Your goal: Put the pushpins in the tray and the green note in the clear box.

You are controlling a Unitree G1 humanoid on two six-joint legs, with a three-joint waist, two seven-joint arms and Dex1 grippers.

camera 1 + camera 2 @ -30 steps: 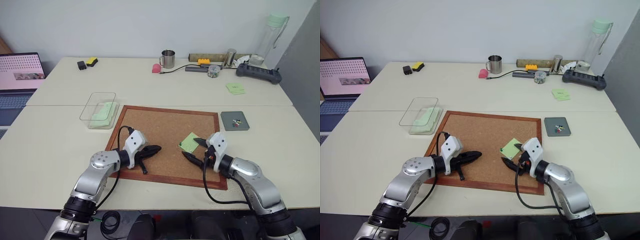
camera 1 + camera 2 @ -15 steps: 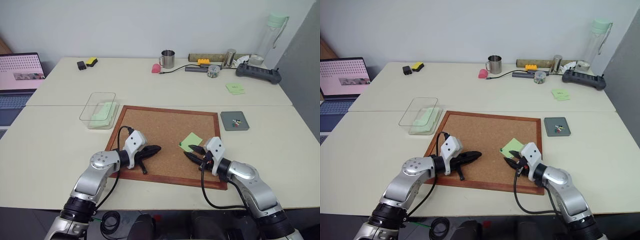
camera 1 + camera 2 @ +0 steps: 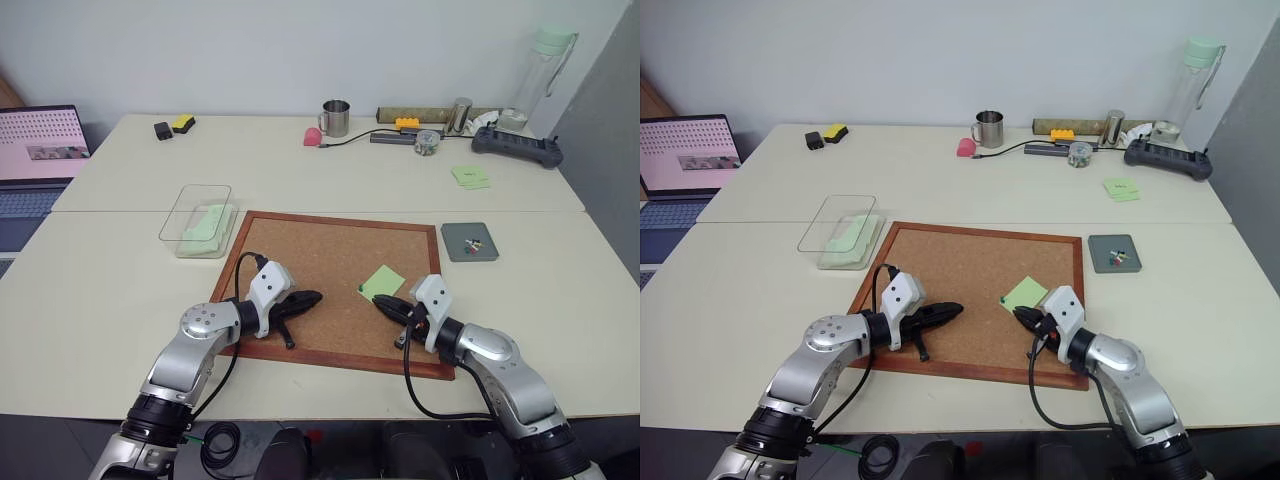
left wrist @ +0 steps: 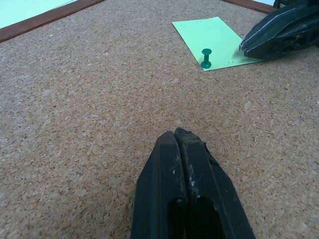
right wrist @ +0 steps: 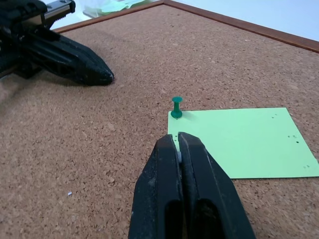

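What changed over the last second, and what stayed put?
The right tool went from wide open to shut at the near edge of the green note, which now lies flatter on the corkboard; a grip on it isn't clear. The green pushpin remains in the note's corner. The left tool stayed shut and still.

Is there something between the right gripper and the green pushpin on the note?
Nothing visible. The right gripper, shut, sits at the green note's near edge, with bare paper between it and the green pushpin standing in the note's corner.
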